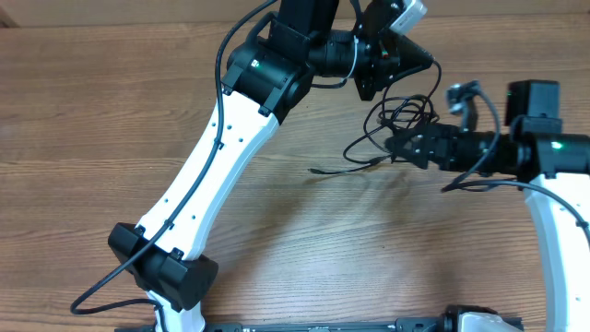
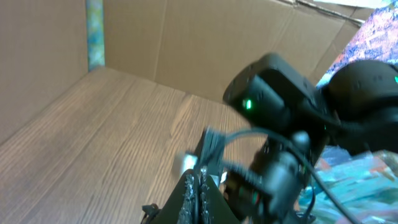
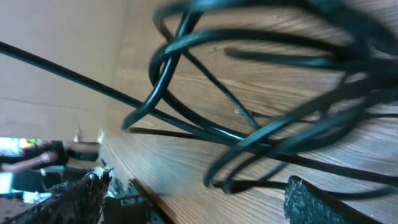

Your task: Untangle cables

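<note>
Right hand (image 1: pixel 395 148) open at cables (image 1: pixel 406 112): light, floppy, snag-prone; probably best to pinch one strand near its plug (image 1: pixel 316 171), not mid-tangle.

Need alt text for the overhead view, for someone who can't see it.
A loose tangle of thin black cables sits between two robot grippers over a wooden table. The left gripper holds it up by one cable at the top of frame, the right gripper points at it from the right, jaws open; one cable end trails left.
</note>
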Available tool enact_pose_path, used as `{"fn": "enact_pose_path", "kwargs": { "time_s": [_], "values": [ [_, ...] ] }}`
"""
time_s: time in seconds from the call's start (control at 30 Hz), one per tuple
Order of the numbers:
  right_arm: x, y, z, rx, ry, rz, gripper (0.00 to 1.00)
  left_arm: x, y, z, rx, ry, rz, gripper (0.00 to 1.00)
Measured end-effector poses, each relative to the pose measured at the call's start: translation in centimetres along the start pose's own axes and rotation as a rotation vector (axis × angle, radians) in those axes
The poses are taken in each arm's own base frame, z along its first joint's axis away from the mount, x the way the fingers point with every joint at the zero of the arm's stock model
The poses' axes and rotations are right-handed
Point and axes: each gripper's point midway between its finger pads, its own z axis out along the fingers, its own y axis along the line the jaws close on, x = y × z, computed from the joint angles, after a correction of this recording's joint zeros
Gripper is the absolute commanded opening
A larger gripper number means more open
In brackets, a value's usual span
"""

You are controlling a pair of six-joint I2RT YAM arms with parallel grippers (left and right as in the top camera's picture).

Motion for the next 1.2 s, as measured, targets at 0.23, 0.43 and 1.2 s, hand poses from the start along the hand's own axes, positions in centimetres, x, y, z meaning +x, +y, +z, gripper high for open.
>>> {"fn": "enact_pose_path", "kwargs": {
  "time_s": [0.23,0.43,1.2],
  "values": [
    [0.0,-0.7,1.2,0.106,0.014,-0.013,0.42,-0.3,0.0,0.0,0.000,-0.010,-0.023,0.04],
    [-0.6,-1.2,1.2,0.138,-0.010,-0.019,0.28,-0.3,0.0,0.0,0.000,-0.011,-0.046,0.04],
    [-1.2,-1.1,2.4,0.131,-0.005,-0.051,0.04,-0.3,0.0,0.0,0.001,-0.012,-0.174,0.04]
  ]
}}
